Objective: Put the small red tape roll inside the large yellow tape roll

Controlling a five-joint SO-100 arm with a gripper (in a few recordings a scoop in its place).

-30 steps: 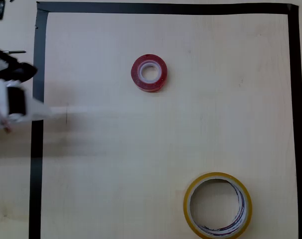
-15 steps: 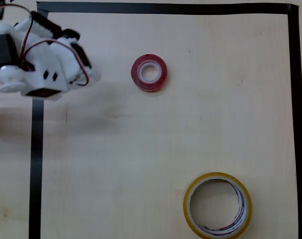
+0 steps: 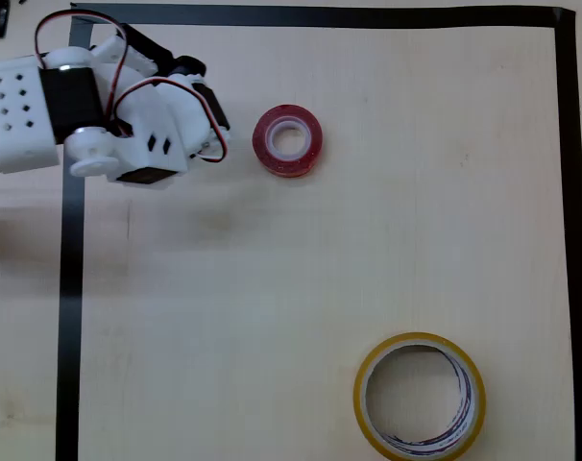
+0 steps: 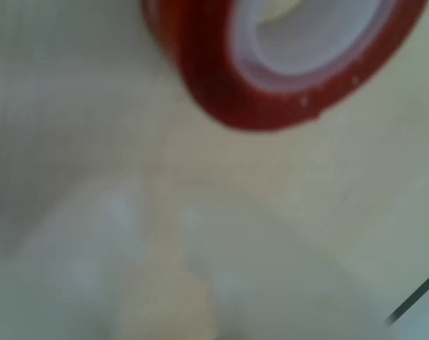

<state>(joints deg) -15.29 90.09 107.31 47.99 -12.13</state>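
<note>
**Arm closes in on red roll from the left**

In the wrist view, the gripper (image 4: 165,283) is a pale blur at the bottom of the picture; whether its jaws are open or closed cannot be told. Just beyond it, the red roll (image 4: 271,64) lies flat on the table (image 4: 73,106), its white core facing up toward the camera and its upper part cut off by the picture's edge.

In the overhead view, the white arm (image 3: 109,125) reaches in from the left edge across the black tape border (image 3: 72,288), and its front end sits just left of the red roll (image 3: 287,140), apart from it. The red roll rests on its flat side in the upper middle of the bordered area, its hole pointing straight up, so it shows no long axis across the table. The yellow roll (image 3: 362,396) lies flat too, hole up, at the lower right, well apart from the red roll and the arm.

Half a second ago the arm's front end was farther left, nearer the border; a second ago it was barely inside the left edge. Both rolls lie where they were.
</note>
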